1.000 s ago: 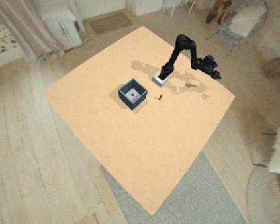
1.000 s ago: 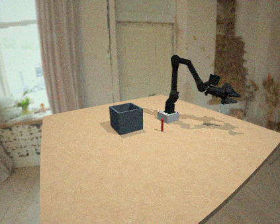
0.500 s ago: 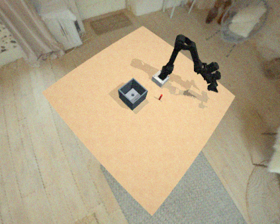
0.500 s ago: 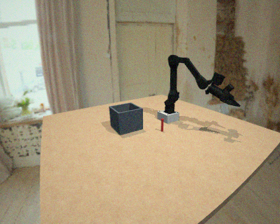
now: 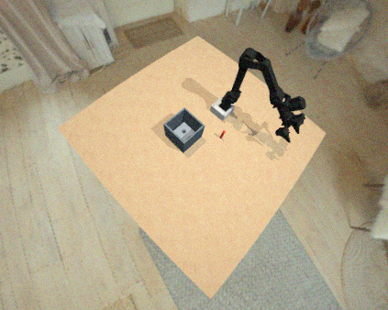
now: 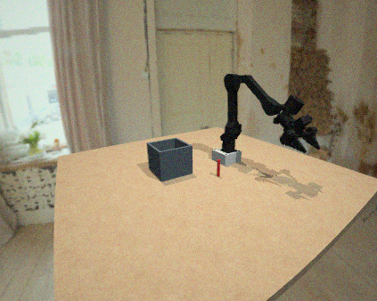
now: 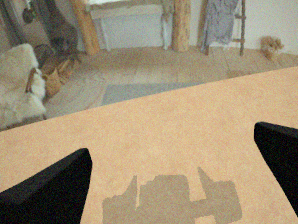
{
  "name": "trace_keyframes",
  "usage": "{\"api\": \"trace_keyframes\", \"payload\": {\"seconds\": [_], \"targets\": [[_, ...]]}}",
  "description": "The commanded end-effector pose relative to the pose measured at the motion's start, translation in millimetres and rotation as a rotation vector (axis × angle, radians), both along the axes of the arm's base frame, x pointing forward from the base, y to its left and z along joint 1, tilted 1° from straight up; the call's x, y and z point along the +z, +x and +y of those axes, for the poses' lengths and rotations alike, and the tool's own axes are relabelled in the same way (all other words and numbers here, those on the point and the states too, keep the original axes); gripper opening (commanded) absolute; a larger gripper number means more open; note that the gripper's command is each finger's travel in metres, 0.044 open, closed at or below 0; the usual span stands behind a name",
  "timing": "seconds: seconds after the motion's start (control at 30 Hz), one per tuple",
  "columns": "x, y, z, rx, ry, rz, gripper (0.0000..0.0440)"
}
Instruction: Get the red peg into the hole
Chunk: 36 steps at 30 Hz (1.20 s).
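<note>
The red peg (image 5: 223, 135) (image 6: 218, 168) stands upright on the table, between the box and the arm's base and a little in front of them in the exterior view. The dark blue-grey box (image 5: 174, 138) (image 6: 170, 164) is open at the top; its light plate (image 5: 180, 128) with a dark hole shows at the bottom in the top view. My gripper (image 5: 293, 137) (image 6: 312, 150) (image 7: 175, 145) is wide open and empty, raised above the table, far to the right of the peg and pointing down at a slant. Neither peg nor box shows in the wrist view.
The arm's pale base block (image 5: 222, 115) (image 6: 233, 158) stands behind the peg, to the right of the box. The table's right edge (image 5: 308, 159) is near the gripper in the top view. The wrist view shows the gripper's shadow (image 7: 165, 197) on the table.
</note>
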State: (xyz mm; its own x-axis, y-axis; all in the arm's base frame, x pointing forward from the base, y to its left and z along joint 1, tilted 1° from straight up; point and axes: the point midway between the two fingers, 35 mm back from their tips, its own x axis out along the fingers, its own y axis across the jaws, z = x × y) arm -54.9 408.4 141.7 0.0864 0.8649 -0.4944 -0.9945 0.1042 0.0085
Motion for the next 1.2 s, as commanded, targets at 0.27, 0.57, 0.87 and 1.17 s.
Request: {"api": "trace_keyframes", "payload": {"seconds": [0.27,0.57,0.87,1.17], "targets": [[-5.7,72.1,-7.4,-0.314,-0.095,0.186,0.0440],[-10.9,128.0,-26.8,-0.584,-0.153,0.340,0.0440],[-15.5,176.7,-57.0,-0.858,-0.192,0.493,0.0440],[-20.8,214.1,-95.7,-1.132,-0.221,0.649,0.0440]]}}
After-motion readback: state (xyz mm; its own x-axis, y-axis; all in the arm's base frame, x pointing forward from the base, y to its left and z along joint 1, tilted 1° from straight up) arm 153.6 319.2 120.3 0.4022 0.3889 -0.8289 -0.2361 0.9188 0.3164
